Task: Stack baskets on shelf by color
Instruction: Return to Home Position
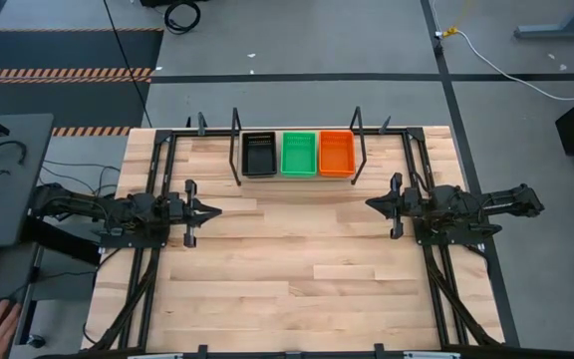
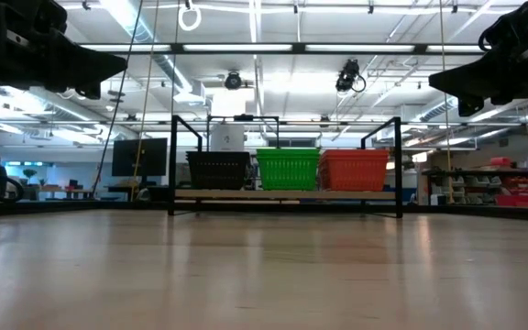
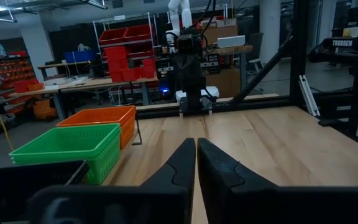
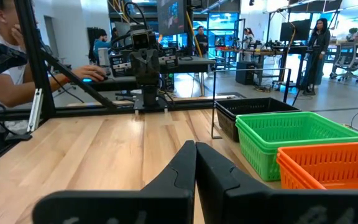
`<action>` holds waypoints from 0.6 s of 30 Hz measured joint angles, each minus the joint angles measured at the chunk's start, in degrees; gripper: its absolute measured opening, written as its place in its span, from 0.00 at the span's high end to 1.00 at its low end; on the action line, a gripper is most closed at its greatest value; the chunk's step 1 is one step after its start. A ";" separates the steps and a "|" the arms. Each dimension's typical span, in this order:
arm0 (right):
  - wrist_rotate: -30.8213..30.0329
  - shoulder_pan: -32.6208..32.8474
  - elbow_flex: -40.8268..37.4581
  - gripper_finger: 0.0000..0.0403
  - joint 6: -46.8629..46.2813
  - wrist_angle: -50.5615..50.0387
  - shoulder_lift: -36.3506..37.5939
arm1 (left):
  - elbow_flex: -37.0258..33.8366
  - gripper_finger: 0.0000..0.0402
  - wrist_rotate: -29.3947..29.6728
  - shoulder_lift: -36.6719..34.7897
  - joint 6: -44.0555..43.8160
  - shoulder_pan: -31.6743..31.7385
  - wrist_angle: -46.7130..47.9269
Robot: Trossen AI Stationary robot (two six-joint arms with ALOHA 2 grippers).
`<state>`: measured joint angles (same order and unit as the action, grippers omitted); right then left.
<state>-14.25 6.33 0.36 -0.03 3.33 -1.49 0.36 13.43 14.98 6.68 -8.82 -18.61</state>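
**Baskets (image 1: 299,154) lined on the shelf (image 2: 246,195), desk (image 1: 297,279) open**

My left pincer (image 1: 215,210) hangs over the desk's left half, fingers pressed together on nothing. My right pincer (image 1: 371,204) faces it from the right half, closed and holding nothing too. They are well apart, with bare wood between them. At the far edge, black baskets (image 1: 259,154), green baskets (image 1: 299,155) and orange baskets (image 1: 336,154) sit abreast on the shelf, inside its black rods (image 1: 235,150).

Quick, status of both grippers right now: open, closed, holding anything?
Left gripper: jaws closed, holding nothing.
Right gripper: jaws closed, holding nothing.
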 joint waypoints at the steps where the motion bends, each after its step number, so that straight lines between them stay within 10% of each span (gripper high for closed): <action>1: 0.01 0.01 0.00 0.97 0.00 0.00 0.00 | 0.00 0.94 0.00 0.00 0.02 0.00 0.00; 18: 0.01 0.01 0.00 0.97 0.00 0.00 -0.01 | 0.01 0.92 0.02 0.00 0.00 0.00 0.00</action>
<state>-14.24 6.33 0.36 -0.03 3.33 -1.50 0.37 13.45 14.98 6.68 -8.82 -18.61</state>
